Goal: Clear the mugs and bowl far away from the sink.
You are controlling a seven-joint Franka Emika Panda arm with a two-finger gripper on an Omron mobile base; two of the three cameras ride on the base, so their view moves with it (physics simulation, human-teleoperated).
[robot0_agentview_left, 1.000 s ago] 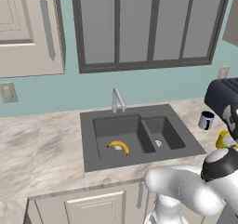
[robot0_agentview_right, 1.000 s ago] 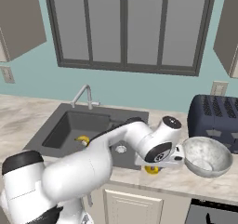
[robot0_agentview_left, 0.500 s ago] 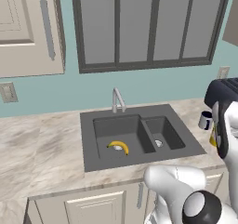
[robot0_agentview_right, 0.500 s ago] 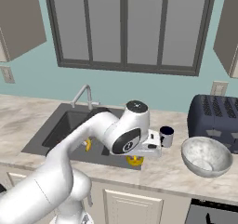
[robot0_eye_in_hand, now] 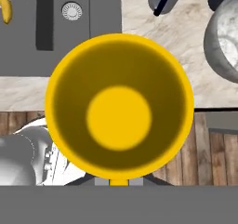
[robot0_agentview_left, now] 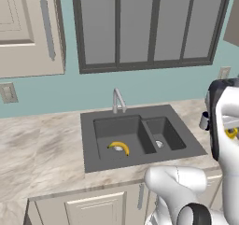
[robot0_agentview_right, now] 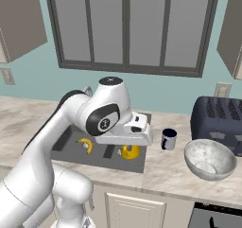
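Raised since the earlier frame, the small yellow mug hangs above the front edge of the dark grey double-basin sink, pinched by the gripper. Rightward on the counter stand the pale dark-rimmed mug, then the speckled whitish-grey bowl.

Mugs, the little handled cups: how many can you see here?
2. The yellow mug hangs in the gripper above the sink's right edge; the pale dark-rimmed mug stands on the counter beside the whitish bowl.
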